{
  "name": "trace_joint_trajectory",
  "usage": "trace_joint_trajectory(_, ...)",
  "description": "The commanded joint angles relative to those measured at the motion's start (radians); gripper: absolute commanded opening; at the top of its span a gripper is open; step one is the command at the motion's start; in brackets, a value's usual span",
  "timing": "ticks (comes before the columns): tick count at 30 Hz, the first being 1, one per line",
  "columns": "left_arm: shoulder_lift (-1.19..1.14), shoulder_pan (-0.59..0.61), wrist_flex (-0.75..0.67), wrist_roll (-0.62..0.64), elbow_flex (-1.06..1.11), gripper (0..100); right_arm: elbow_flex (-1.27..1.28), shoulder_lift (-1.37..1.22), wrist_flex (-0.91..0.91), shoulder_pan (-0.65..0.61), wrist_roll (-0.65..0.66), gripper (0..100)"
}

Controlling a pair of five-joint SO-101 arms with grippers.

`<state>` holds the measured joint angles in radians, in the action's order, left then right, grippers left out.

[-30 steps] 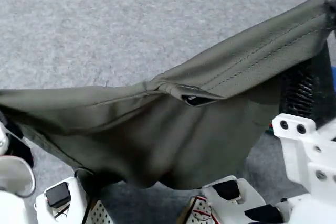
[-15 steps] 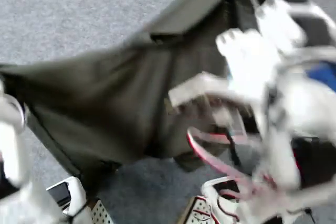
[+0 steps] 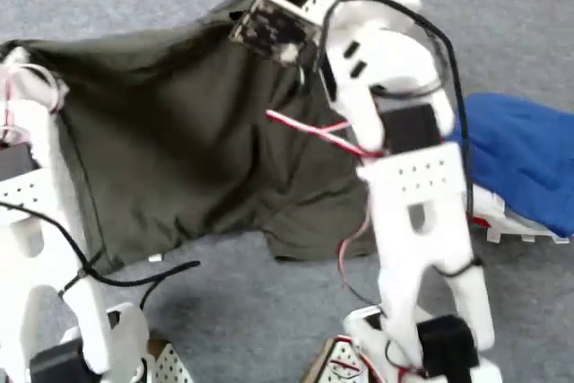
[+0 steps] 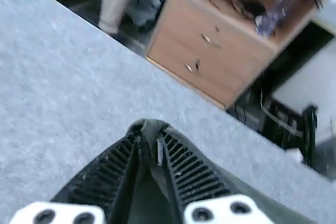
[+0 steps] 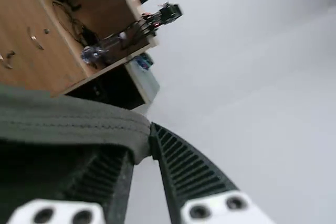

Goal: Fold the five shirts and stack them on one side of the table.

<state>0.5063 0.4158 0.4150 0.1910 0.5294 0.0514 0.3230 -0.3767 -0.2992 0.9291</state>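
**Arm pose**
- The left arm stands upright at the left edge of the grey felt counter.
- The left gripper points toward the far side of the counter. Its ribbed black fingers are pressed together on a fold of the olive-green fabric shirt.
- The right arm rises from its base at the near edge, elbow bent, with the wrist lifted high over the far part of the counter.
- The right gripper pinches the stitched hem of the same shirt and points up toward a white wall.

**Shirt position**
- The olive-green shirt hangs between the two grippers as a slack sheet.
- Its upper edge slopes up from the left arm to the raised right wrist.
- Its lower edge lies on the counter between the two arms.

**Count**
- Arms: two. Grippers: two, both clamped on the olive-green shirt.
- Shirts: more than two. One is a crumpled blue fabric shirt lying at the right side of the counter, apart from the olive-green one.
- One wooden drawer cabinet stands beyond the counter.
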Motion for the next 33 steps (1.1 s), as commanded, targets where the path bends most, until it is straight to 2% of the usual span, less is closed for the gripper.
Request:
trace_joint_trajectory(1,-0.031,-0.021,-0.021,-0.014,-0.006,2,-0.099,-0.084,0.026,-0.002,-0.063,0.5)
trace_joint_trajectory(3,-0.054,-0.015,-0.021,-0.014,-0.006,2,-0.137,-0.128,0.009,0.018,-0.089,0.5)
trace_joint_trajectory(6,-0.067,0.011,0.017,-0.02,0.005,2,-0.199,-0.142,-0.13,0.025,-0.095,0.5)
trace_joint_trajectory(10,-0.067,0.026,0.147,-0.026,0.011,2,-0.263,-0.099,-0.399,0.042,-0.08,0.5)
trace_joint_trajectory(14,-0.067,0.018,0.334,-0.143,0.008,2,-0.216,-0.004,-0.6,0.051,0.006,0.5)
trace_joint_trajectory(19,-0.067,0.017,0.549,-0.302,0.011,2,-0.048,0.148,-0.753,0.068,0.071,0.5)
trace_joint_trajectory(23,-0.067,-0.006,0.707,-0.353,0.018,2,0.159,0.298,-0.781,0.068,0.103,0.5)
trace_joint_trajectory(27,-0.048,-0.026,0.755,-0.361,0.098,2,0.39,0.44,-0.789,0.07,0.107,0.5)
trace_joint_trajectory(33,0.127,-0.084,0.721,-0.358,0.399,2,0.651,0.627,-0.862,0.079,0.109,0.5)
